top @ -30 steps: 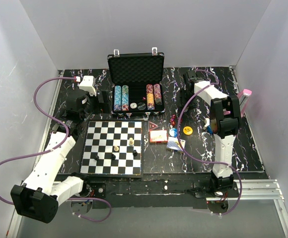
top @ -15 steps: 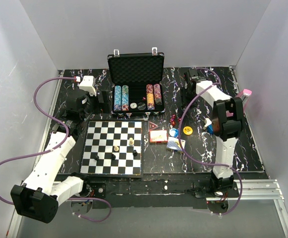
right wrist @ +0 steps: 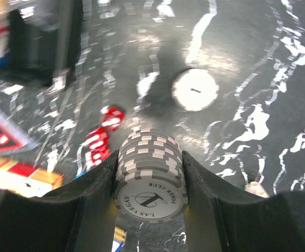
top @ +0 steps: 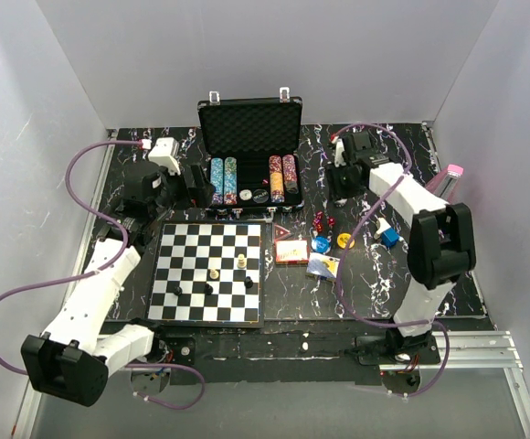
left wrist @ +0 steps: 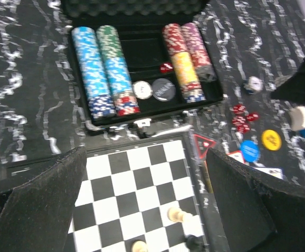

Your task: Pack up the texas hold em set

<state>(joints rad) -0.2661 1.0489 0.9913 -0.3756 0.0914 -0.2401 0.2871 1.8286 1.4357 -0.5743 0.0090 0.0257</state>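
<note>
Left gripper (left wrist: 144, 155) hangs just left of the open briefcase (top: 250, 128), fingers spread wide, nothing between them. Inside the briefcase, chip rows (left wrist: 97, 68) sit either side of a middle bay holding two round buttons (left wrist: 152, 90) and a single die (left wrist: 166, 67); the lid is up. Right-front of the briefcase lie loose red dice (top: 323, 222), a blue button (top: 321, 244), a yellow button (top: 345, 240) and card decks (top: 291, 251). Just right of it, the right gripper (right wrist: 150, 163) is clamped on a grey chip stack (right wrist: 150, 194). Judged about half packed, with stack, decks, dice, buttons and lid left.
</note>
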